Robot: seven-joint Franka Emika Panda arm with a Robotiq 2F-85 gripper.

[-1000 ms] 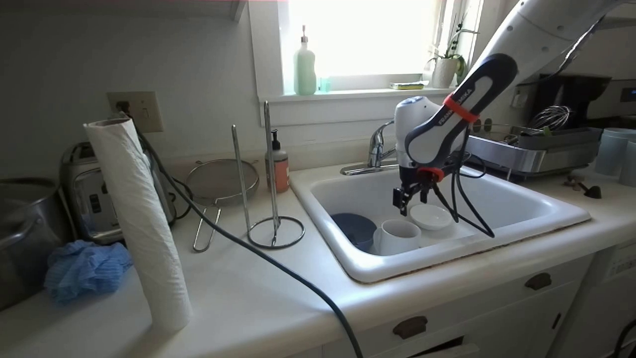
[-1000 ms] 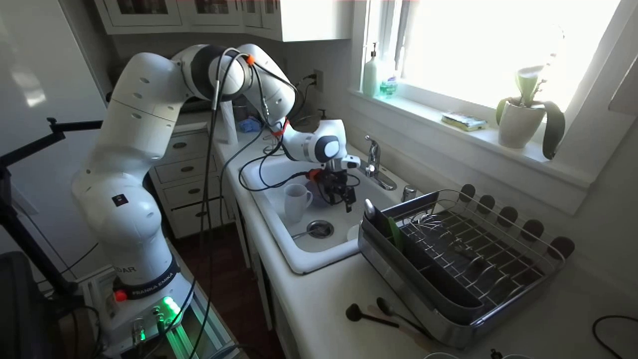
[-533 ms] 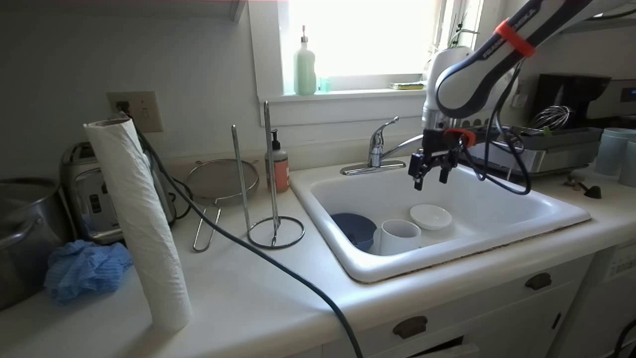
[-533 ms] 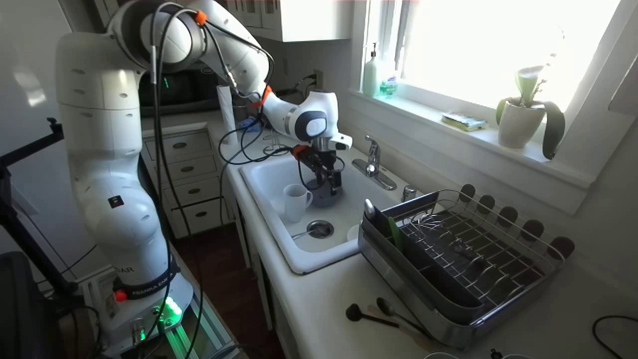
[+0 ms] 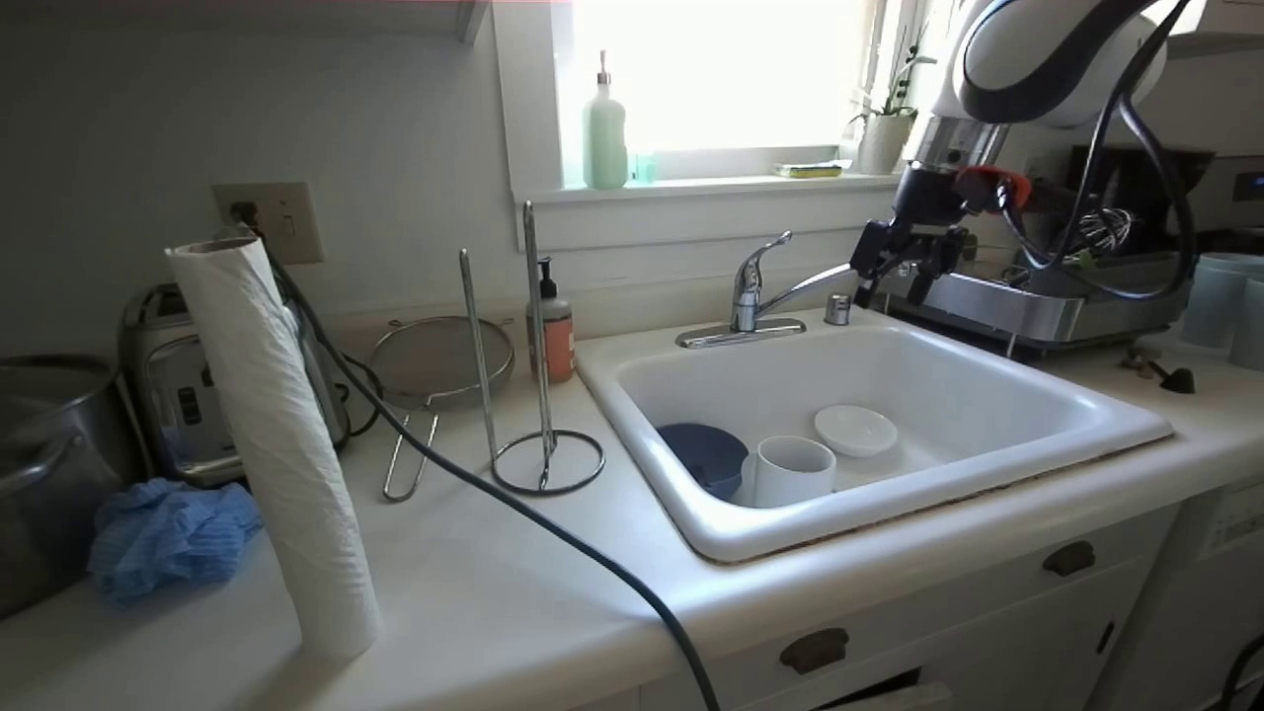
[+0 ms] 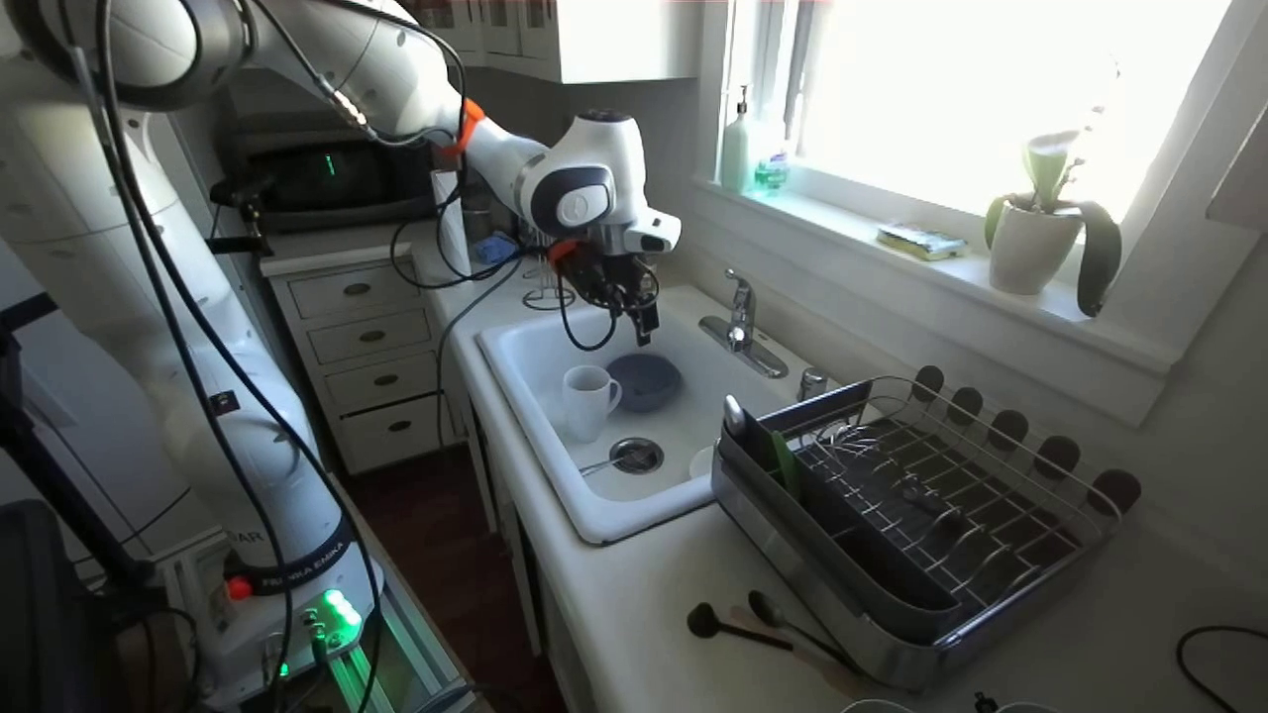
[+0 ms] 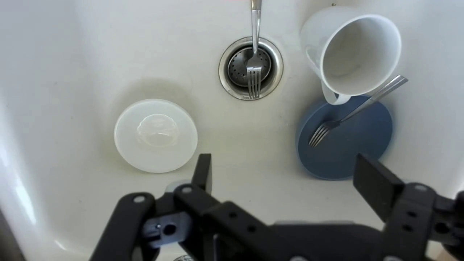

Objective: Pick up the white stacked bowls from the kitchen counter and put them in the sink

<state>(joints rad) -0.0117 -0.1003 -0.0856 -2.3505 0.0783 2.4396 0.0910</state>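
The white stacked bowls lie in the sink, shiny and round; only the top surface shows, so I cannot tell how many are nested. They also show in an exterior view and, mostly hidden by the dish rack, in an exterior view. The sink is a deep white basin, also in an exterior view, set in the white kitchen counter. My gripper is open and empty, well above the basin floor, apart from the bowls. It shows in both exterior views.
A white mug and a dark blue bowl holding a fork stand in the sink. Another fork lies over the drain. The faucet and metal dish rack border the basin.
My gripper has risen out of the sink, moving up and right in an exterior view, up and left in an exterior view. The bowls, mug and blue bowl have not moved.
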